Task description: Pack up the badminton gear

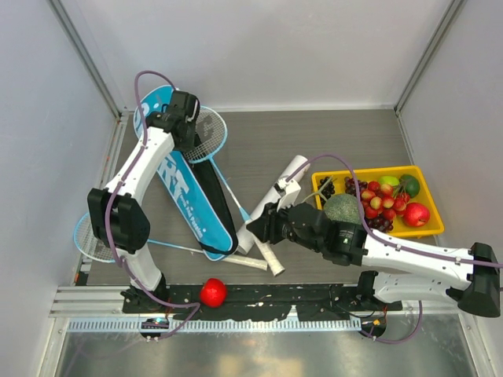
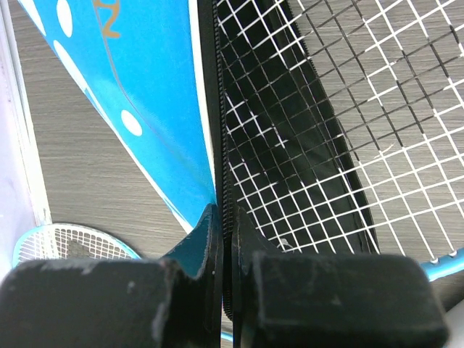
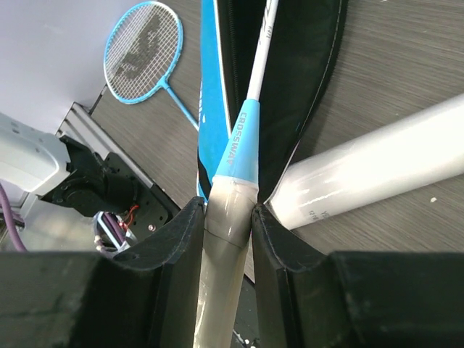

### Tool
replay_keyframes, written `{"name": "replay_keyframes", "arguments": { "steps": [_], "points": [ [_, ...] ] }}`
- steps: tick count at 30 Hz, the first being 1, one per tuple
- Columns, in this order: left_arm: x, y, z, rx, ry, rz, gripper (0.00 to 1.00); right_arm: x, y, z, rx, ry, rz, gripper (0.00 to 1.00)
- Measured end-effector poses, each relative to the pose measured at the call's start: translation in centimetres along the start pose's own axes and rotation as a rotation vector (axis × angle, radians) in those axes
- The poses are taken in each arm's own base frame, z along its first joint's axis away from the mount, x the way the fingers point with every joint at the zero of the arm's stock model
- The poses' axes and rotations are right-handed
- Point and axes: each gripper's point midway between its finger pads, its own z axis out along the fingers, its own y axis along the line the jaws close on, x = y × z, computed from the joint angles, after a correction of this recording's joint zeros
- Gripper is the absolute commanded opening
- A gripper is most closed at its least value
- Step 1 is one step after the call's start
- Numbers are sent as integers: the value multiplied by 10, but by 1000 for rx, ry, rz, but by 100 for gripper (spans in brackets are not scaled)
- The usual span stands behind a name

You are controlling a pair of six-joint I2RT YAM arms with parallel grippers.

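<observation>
The blue "SPORT" bag (image 1: 182,188) lies slantwise at the left, its black inside open (image 3: 297,80). My left gripper (image 1: 187,126) is shut on the bag's zipper edge (image 2: 222,181) at the far end. One racket's strung head (image 1: 211,129) lies partly in that opening (image 2: 341,123). My right gripper (image 1: 262,225) is shut on this racket's pale handle (image 3: 226,239), and its shaft runs beside the bag. The second racket (image 1: 88,236) lies at the near left (image 3: 141,51). The white tube (image 1: 275,196) lies beside my right gripper (image 3: 377,170). No shuttlecocks show.
A yellow tray (image 1: 428,228) of fruit stands at the right, partly under my right arm. A small red ball (image 1: 213,292) sits on the black rail at the near edge. White walls close in the left, far and right sides.
</observation>
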Motion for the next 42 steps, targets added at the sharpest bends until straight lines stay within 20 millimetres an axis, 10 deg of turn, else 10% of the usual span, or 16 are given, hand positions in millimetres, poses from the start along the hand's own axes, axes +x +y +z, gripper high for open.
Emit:
{"name": "replay_keyframes", "arguments": {
  "steps": [20, 42],
  "points": [
    [3, -13, -10, 81, 29, -4, 0, -4, 15, -9, -59, -50, -34, 5],
    [12, -36, -21, 322, 100, -295, 0, -63, 16, 132, 215, -228, -53, 5]
  ]
}}
